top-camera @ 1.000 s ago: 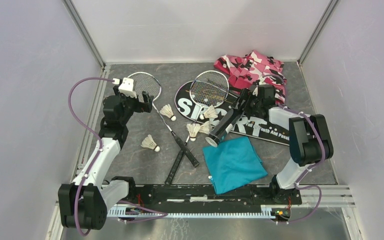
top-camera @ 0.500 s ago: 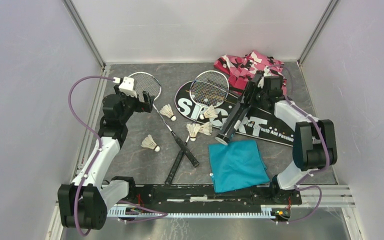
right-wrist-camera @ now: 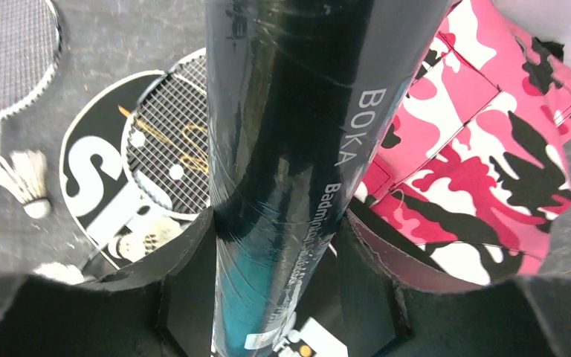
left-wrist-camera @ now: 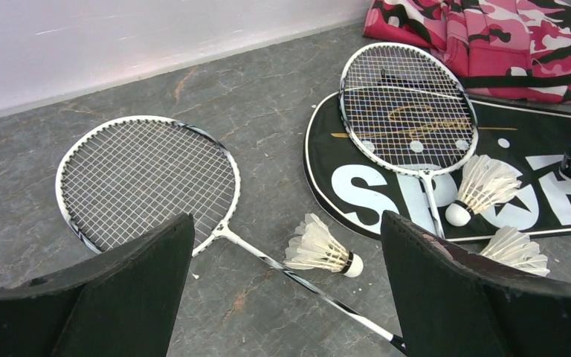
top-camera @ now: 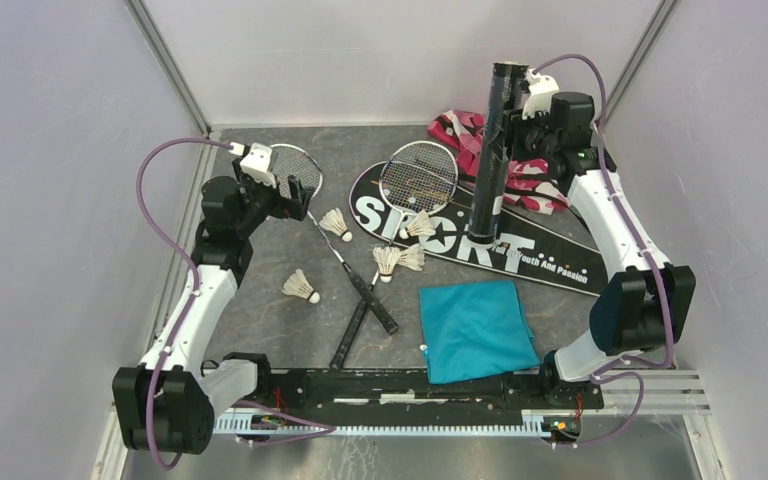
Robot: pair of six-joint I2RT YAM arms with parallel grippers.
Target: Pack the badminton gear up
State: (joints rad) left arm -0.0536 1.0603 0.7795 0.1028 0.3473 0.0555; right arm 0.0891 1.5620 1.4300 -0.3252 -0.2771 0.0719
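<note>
**One tube upright, shuttlecocks all on the left arm's side**

The long black tube [top-camera: 491, 150] stood near vertical, long axis up and down, its foot over the "SPORT" bag [top-camera: 550, 262]; whether the foot rested on the bag or hung just above it could not be told. The right gripper [right-wrist-camera: 279, 256] had its jaws pinched on the tube's wall, one on each side, high on the barrel in the top view.

The left gripper [left-wrist-camera: 286, 223] hovered above the surface [top-camera: 270, 250], jaws spread wide with nothing between them. In its wrist view the nearest shuttlecock [left-wrist-camera: 323, 251] lay just ahead of and below the gap; it was on its side, cork toward the tube, beside the shaft of the near racquet [left-wrist-camera: 149, 178]. More shuttlecocks lay farther toward the tube, by the bag's edge; one lay nearer the arm bases.

Judgement: the left arm was clearly the nearer to the shuttlecocks; the tube lay to its right, well apart. Loading would call for a pick from the left and a drop into the tube's raised end, if that end is open; the feathers would likely crush under a hard pinch.
</note>
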